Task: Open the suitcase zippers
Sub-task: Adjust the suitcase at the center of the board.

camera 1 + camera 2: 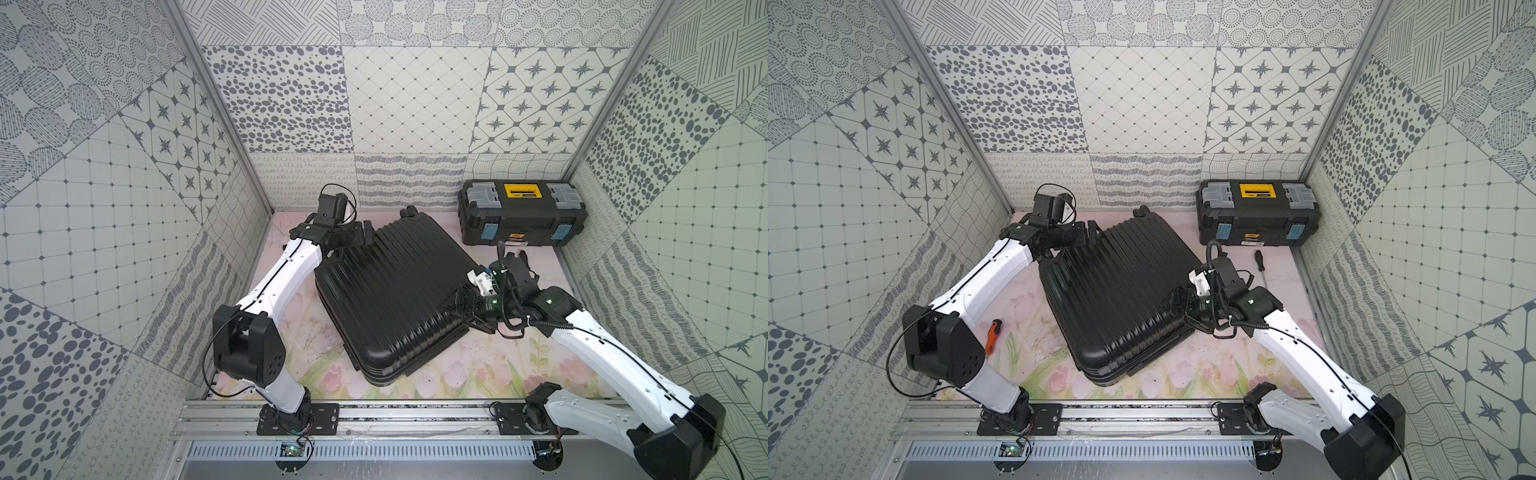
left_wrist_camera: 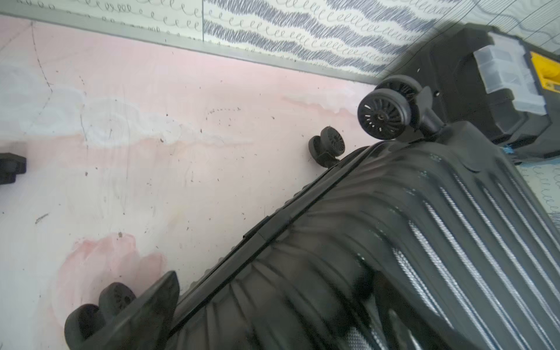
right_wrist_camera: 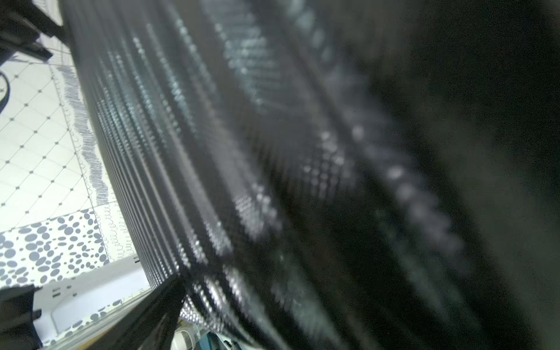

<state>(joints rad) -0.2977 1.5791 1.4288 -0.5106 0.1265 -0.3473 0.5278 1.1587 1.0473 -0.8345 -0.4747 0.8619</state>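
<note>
Bright, even light; wrist-view suitcase (image 3: 272, 151) blurred.

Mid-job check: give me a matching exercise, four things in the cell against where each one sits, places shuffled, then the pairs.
Things:
1 suitcase
2 toolbox
3 orange-handled tool
4 left hand

Places:
A back right corner
B at the suitcase's wheeled end
C lying flat, centre of the mat
D mat's left side, beside the left arm

Pairs: 1-C, 2-A, 3-D, 4-B

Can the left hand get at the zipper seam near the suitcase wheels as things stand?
Probably yes: the left hand is open right beside the suitcase, and the zippers on that end lie uncovered.
</note>
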